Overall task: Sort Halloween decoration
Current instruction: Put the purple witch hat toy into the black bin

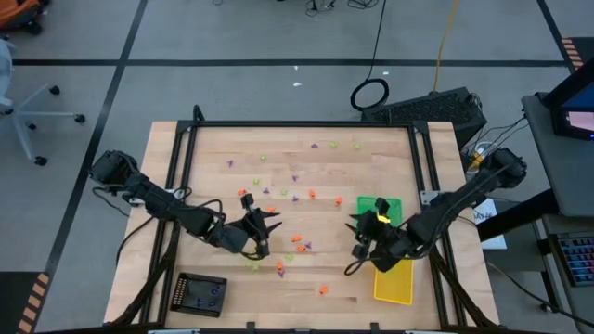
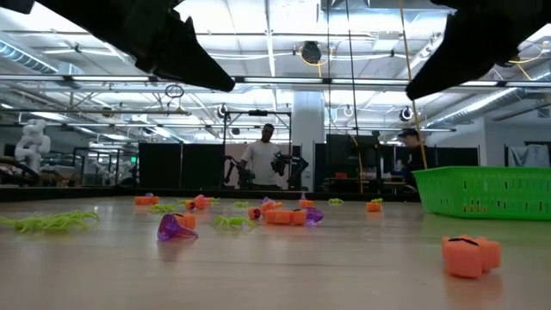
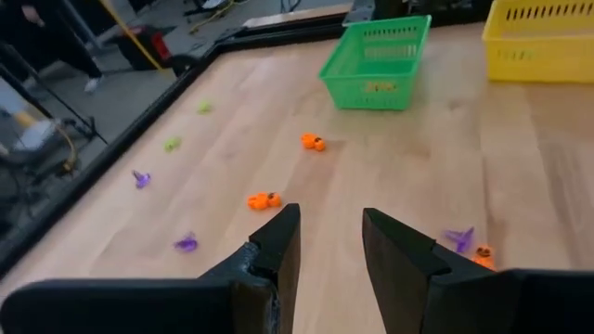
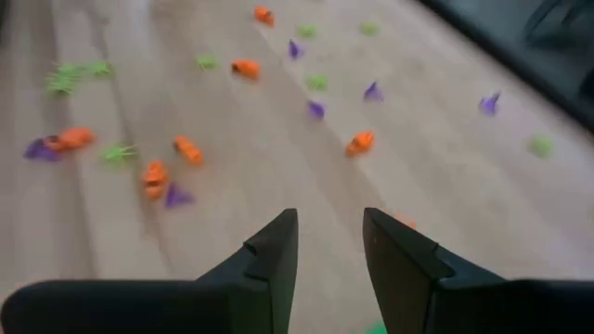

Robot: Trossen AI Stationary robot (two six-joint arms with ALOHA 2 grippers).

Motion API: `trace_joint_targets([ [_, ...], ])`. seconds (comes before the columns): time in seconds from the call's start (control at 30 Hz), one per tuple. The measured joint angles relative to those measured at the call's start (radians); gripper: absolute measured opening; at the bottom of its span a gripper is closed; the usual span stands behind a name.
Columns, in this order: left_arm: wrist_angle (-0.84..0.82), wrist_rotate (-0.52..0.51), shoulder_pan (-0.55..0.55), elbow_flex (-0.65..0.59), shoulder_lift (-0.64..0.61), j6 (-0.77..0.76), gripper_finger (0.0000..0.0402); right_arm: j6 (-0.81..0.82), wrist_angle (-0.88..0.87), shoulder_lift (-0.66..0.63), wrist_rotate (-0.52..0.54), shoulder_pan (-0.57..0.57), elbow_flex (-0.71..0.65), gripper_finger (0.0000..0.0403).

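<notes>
From above, the Halloween decoration (image 1: pixel 295 239) lies scattered over the middle of the wooden table (image 1: pixel 213 148), with the left gripper (image 1: pixel 263 225) at its left edge and the right gripper (image 1: pixel 360 235) beside the green tray (image 1: pixel 390 203) and yellow tray (image 1: pixel 393 283). Only this view shows the black tray (image 1: pixel 200 295) near the front left. Each wrist view shows its own fingers (image 3: pixel 278 246) spread with nothing between them, while the low view adds two people (image 2: pixel 263 157) standing beyond the table.

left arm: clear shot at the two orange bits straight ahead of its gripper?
Probably yes. The left gripper is open and empty, and bare wood lies between it and the orange trinkets. The green tray sits farther off, out of the way.
</notes>
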Motion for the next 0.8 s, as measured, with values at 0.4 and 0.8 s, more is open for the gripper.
trace_joint_targets([
  [0.4,-0.001,-0.004,0.056,0.000,0.000,0.008,0.0116,-0.259,0.209,0.234,0.175,-0.155,0.001,0.0110],
  [0.8,-0.178,0.091,0.225,0.000,0.000,0.008,0.0116,-0.778,0.637,0.280,-0.201,-0.401,0.001,0.0110],
])
